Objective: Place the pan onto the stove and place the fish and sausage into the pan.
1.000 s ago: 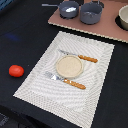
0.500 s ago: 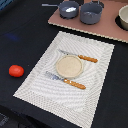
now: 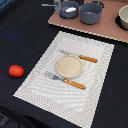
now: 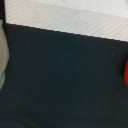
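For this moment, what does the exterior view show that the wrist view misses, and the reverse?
Only the exterior view shows the stove with the pan, which holds a white piece, and the grey pot on it, plus the small plate and the orange-handled cutlery on the placemat. No arm appears there.

Only the wrist view shows a pale grey blurred shape at one edge; I cannot tell what it is. No fingers are in sight.

Both show the sausage lying on the dark tabletop beside the striped placemat.

surface: dark tabletop (image 3: 20, 30) | covering: pale striped placemat (image 3: 95, 100) | light: even, soft | walls: out of frame
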You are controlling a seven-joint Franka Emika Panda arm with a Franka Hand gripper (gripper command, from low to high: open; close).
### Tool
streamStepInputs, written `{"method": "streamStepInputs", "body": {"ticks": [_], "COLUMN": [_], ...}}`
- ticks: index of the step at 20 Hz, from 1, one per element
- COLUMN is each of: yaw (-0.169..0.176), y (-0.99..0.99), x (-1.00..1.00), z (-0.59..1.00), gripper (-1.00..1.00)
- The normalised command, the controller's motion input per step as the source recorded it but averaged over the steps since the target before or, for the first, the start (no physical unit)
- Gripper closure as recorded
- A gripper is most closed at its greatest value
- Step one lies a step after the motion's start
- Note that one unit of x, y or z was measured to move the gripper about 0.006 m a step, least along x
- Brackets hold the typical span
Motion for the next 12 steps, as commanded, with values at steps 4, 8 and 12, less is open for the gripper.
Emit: {"method": "streamStepInputs", "body": {"ticks": [4, 8, 12], "yaw": [0.000, 0.000, 0.000], "y": [-1.00, -1.00, -0.92], "x": [-0.17, -0.25, -0.47], "z": [-0.32, -0.51, -0.82], "gripper": [-1.00, -1.00, -1.00]}}
